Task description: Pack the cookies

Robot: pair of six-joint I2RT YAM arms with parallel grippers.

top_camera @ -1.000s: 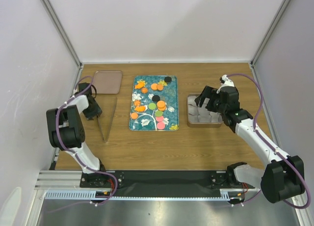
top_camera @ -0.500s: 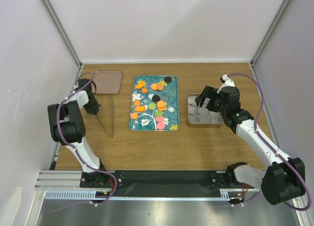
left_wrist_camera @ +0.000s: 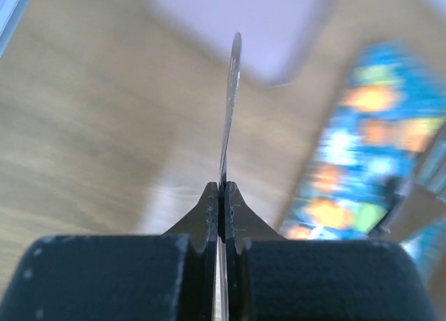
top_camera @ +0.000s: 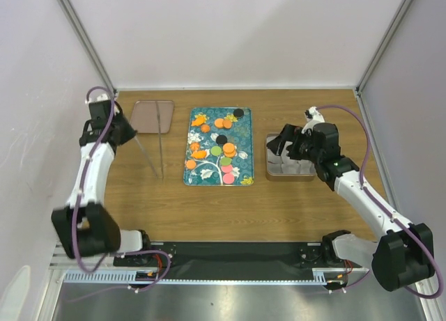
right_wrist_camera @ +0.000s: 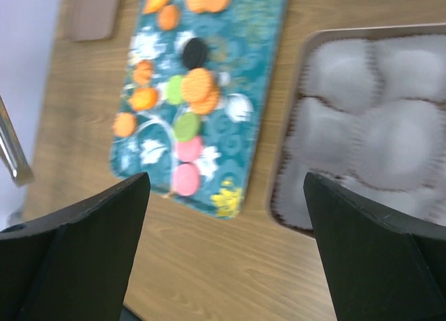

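Note:
The cookies, small flat discs in orange point(top_camera: 228, 148), black point(top_camera: 221, 139), green point(top_camera: 216, 151) and pink point(top_camera: 228, 177), lie on the teal floral tray point(top_camera: 240, 169). They also show in the right wrist view: orange point(right_wrist_camera: 197, 84), black point(right_wrist_camera: 194, 51), green point(right_wrist_camera: 186, 126), pink point(right_wrist_camera: 185, 179). My left gripper point(top_camera: 122, 131) is shut on one leg of the metal tongs point(top_camera: 160, 143), held left of the tray; the thin leg point(left_wrist_camera: 230, 105) runs out from the jaws point(left_wrist_camera: 221, 189). My right gripper point(top_camera: 285, 140) is open and empty above the tin point(top_camera: 267, 175) of white paper cups point(right_wrist_camera: 380, 136).
A flat brown lid point(top_camera: 146, 119) lies at the back left of the wooden table, behind the tongs. The tongs' tip shows at the left edge of the right wrist view point(right_wrist_camera: 15, 157). White walls and metal posts close in the table on three sides.
My left arm has risen and swung towards the back left, lifting the tongs off the table. My right gripper has shifted slightly left over the tin.

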